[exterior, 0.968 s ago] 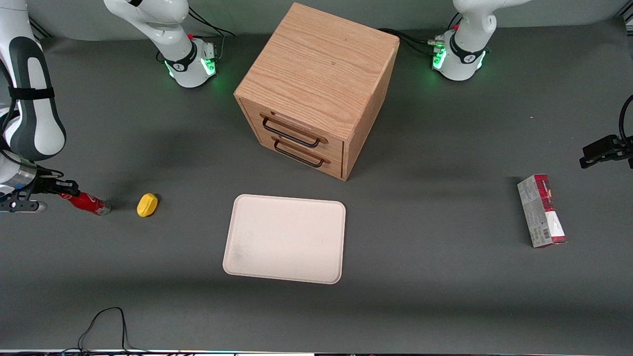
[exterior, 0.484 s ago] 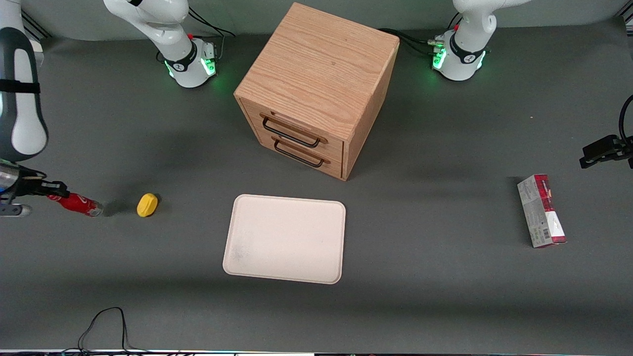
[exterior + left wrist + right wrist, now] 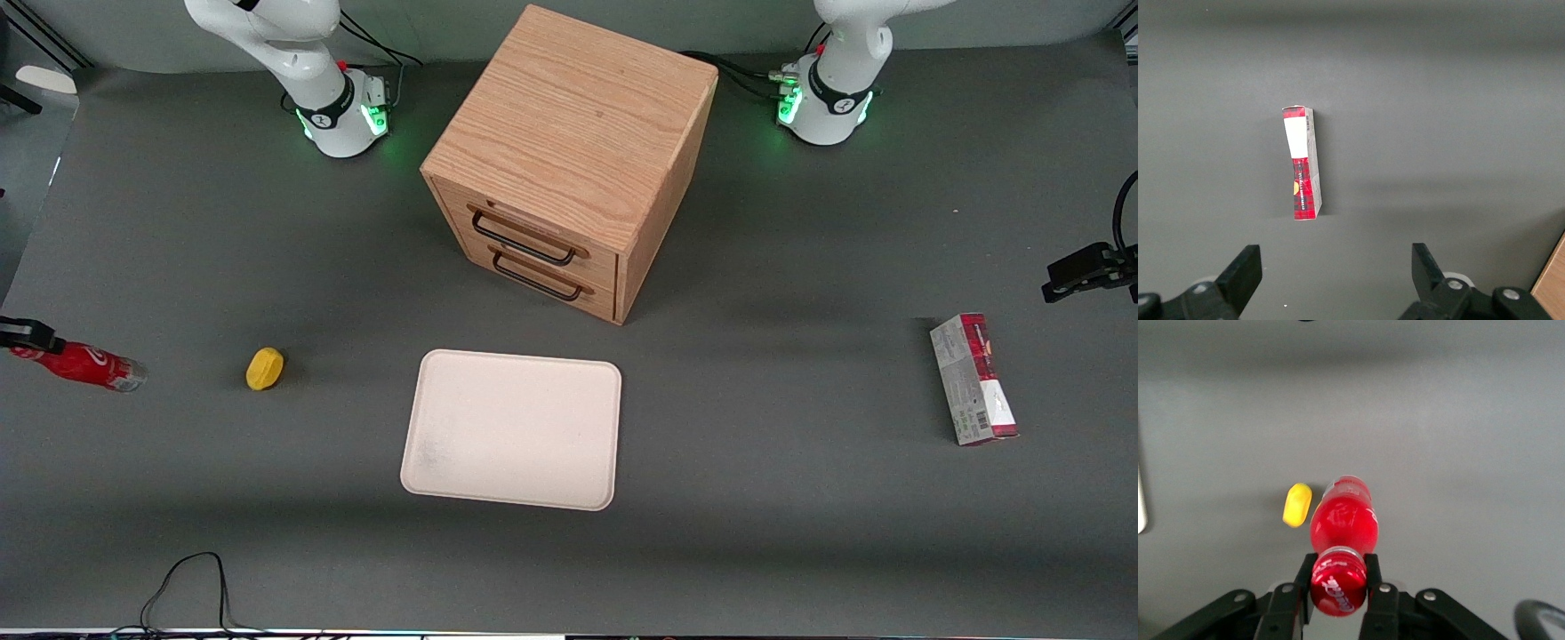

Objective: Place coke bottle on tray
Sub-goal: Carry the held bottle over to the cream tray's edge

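Note:
The coke bottle [image 3: 82, 364] is a slim red bottle with a red cap and clear base. It hangs tilted above the table at the working arm's end, at the edge of the front view. My gripper [image 3: 20, 336] is shut on the bottle's cap. In the right wrist view the black fingers [image 3: 1373, 570] clamp the cap end of the bottle [image 3: 1341, 523]. The cream-white tray [image 3: 512, 428] lies flat in front of the drawer cabinet, nearer the front camera, well apart from the bottle.
A yellow lemon-like lump [image 3: 264, 368] lies on the grey mat between bottle and tray; it also shows in the right wrist view [image 3: 1297, 505]. The wooden drawer cabinet [image 3: 569, 156] stands mid-table. A red and white carton [image 3: 973, 379] lies toward the parked arm's end.
My gripper has lifted the coke bottle off the mat and carried it farther toward the working arm's end; the arm has risen mostly out of the front view.

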Tool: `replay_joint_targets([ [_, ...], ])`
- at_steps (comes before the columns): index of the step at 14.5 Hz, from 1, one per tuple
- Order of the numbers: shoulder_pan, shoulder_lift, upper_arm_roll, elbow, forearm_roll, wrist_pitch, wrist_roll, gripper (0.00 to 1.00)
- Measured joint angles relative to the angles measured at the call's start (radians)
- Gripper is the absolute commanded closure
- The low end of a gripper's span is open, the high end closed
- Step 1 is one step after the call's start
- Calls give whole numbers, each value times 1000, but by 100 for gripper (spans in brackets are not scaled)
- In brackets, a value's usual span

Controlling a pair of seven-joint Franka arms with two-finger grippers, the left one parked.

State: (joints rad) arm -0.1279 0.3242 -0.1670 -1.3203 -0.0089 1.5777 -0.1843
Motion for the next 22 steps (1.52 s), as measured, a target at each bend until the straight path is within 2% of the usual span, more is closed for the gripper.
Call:
replay_joint_targets([
  [2, -1, 86, 26, 184, 15, -84, 60, 100],
  [5, 2, 205, 80, 308, 16, -99, 134, 100],
  [8, 36, 258, 143, 343, 18, -98, 300, 100],
  [11, 167, 300, 162, 369, 18, -60, 531, 100],
  [14, 288, 347, 163, 382, 18, 30, 687, 100],
  [22, 399, 477, 165, 393, 18, 148, 896, 100],
])
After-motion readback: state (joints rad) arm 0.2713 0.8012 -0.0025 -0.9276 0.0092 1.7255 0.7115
